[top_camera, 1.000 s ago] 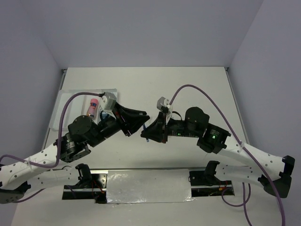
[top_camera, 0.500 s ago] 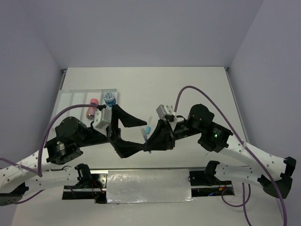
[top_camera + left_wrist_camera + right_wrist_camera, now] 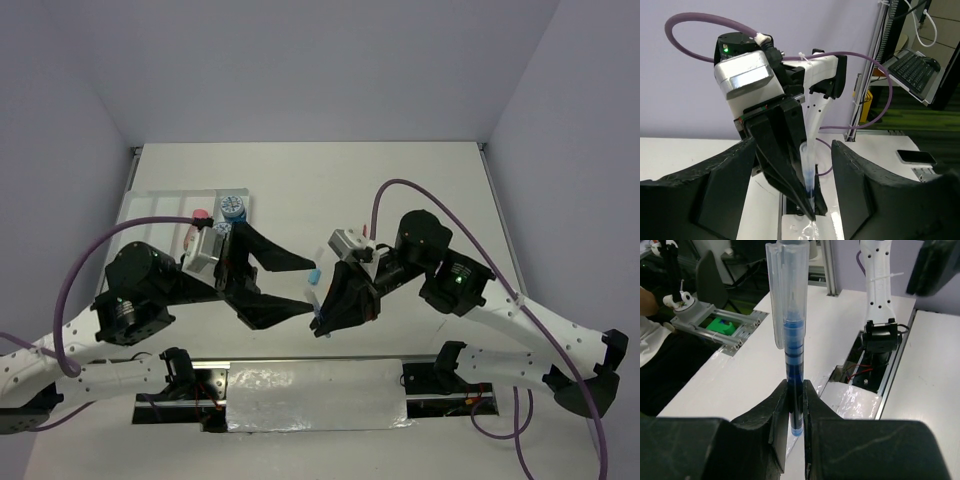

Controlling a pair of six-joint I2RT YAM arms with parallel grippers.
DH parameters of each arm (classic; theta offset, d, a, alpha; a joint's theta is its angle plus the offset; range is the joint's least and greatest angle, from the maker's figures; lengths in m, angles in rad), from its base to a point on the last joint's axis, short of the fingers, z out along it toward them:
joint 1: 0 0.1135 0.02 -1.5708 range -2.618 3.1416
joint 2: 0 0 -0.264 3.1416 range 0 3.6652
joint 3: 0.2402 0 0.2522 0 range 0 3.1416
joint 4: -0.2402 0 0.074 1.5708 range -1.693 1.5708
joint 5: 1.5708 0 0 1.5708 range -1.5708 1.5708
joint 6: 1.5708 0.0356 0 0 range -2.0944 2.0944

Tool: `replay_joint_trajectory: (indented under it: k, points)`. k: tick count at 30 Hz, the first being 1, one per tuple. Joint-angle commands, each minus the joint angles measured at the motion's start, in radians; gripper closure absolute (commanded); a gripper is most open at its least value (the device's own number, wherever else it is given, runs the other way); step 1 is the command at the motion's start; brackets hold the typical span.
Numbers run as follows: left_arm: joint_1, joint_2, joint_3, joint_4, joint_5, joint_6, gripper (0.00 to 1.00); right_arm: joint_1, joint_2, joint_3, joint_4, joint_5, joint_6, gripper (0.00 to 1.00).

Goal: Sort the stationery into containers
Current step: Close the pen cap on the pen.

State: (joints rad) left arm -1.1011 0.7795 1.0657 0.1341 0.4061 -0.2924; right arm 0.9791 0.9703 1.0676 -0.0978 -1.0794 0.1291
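right wrist view: the right gripper (image 3: 795, 387) pinches a blue pen (image 3: 791, 345) near its lower end, clear cap up. top external view: the left gripper (image 3: 293, 287) stands spread wide, just beside that pen. a blue-white roll (image 3: 232, 207) seems to sit in the white tray (image 3: 150, 205).
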Motion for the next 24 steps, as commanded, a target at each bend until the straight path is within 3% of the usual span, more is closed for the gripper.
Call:
replay_joint_trajectory:
  k: [1, 4, 7, 12, 13, 17, 21, 24]
  points:
    - [-0.002, 0.03, 0.048, 0.073, -0.004, -0.03, 0.26, -0.016, 0.007, 0.035, -0.006, -0.037, -0.011, 1.0]
    - [-0.002, 0.052, 0.054, 0.079, 0.011, -0.048, 0.28, -0.029, 0.016, 0.037, -0.006, -0.045, -0.005, 1.0]
    - [-0.002, 0.064, 0.05, 0.078, 0.013, -0.053, 0.4, -0.04, 0.019, 0.042, -0.002, -0.048, 0.0, 1.0]
    - [-0.002, 0.066, 0.025, 0.076, -0.01, -0.059, 0.67, -0.051, -0.002, 0.04, 0.004, -0.01, 0.003, 1.0]
    - [-0.002, 0.066, 0.025, 0.068, -0.018, -0.059, 0.8, -0.057, -0.016, 0.034, 0.007, 0.008, 0.004, 1.0]
    - [-0.002, 0.069, 0.04, 0.02, -0.108, -0.071, 1.0, -0.059, -0.08, -0.007, 0.038, 0.207, -0.003, 1.0]
    - [-0.002, 0.073, 0.057, -0.042, -0.255, -0.103, 1.0, -0.059, -0.178, -0.07, 0.095, 0.447, 0.02, 1.0]
    - [-0.002, 0.084, 0.074, -0.089, -0.383, -0.125, 1.0, -0.059, -0.212, -0.092, 0.107, 0.576, 0.03, 0.94]
